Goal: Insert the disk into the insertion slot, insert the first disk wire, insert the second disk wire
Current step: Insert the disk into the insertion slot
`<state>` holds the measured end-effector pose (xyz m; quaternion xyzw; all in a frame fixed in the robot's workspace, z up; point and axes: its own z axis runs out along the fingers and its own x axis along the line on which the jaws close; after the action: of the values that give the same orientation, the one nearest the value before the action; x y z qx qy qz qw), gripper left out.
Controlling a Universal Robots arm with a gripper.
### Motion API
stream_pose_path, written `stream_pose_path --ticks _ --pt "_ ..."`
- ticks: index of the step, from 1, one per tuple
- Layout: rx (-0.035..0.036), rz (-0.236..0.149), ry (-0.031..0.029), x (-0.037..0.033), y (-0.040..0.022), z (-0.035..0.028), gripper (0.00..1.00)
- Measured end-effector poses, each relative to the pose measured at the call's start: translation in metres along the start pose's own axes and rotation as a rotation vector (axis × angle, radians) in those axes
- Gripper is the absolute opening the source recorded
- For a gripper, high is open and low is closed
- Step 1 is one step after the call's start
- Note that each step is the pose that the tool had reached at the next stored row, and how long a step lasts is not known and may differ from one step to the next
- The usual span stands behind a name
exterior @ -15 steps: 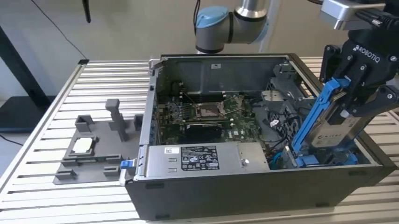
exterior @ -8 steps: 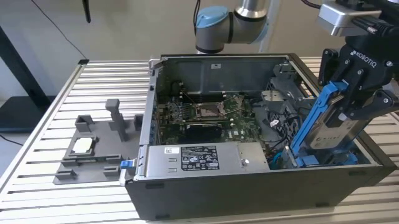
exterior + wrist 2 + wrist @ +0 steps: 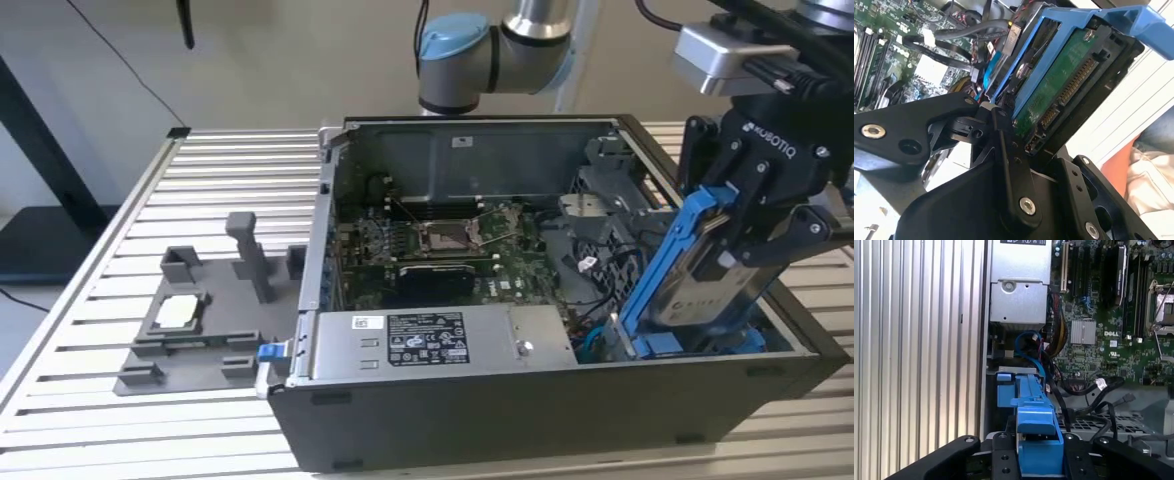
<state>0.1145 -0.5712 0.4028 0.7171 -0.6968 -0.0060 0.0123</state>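
Disk (image 3: 701,265): silver-grey body, white printed label on the face, bright blue plastic carrier around the edges. The second wrist view shows the other face (image 3: 1064,85): a green circuit board with a row of connector pins at one short end. The first wrist view shows it edge-on, just the blue carrier rail (image 3: 1036,432).

Gripper (image 3: 750,222) fingers are clamped on the disk, one on each flat face, at its upper half.

The disk stands on end, not flat. Its long axis is steeply tilted, with the upper end leaning toward the exterior view's right and the lower end pointing down into the computer case (image 3: 534,410) at its near corner on the exterior view's right. The lower end sits at the insertion slot (image 3: 674,345), a dark cage with blue edges; cannot tell if it touches.

Power supply box (image 3: 427,340) is just beside the slot toward the exterior view's left, with the motherboard (image 3: 441,240) behind it. Loose black cables (image 3: 1089,390) lie between the board and the slot. The case stands on a slatted metal table (image 3: 200,170).
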Motion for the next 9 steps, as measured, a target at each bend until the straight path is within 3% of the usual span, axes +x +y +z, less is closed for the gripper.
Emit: stream_pose_path --ticks 9 --pt "0.0000 0.000 0.0001 -0.0001 -0.0007 0.0161 0.33"
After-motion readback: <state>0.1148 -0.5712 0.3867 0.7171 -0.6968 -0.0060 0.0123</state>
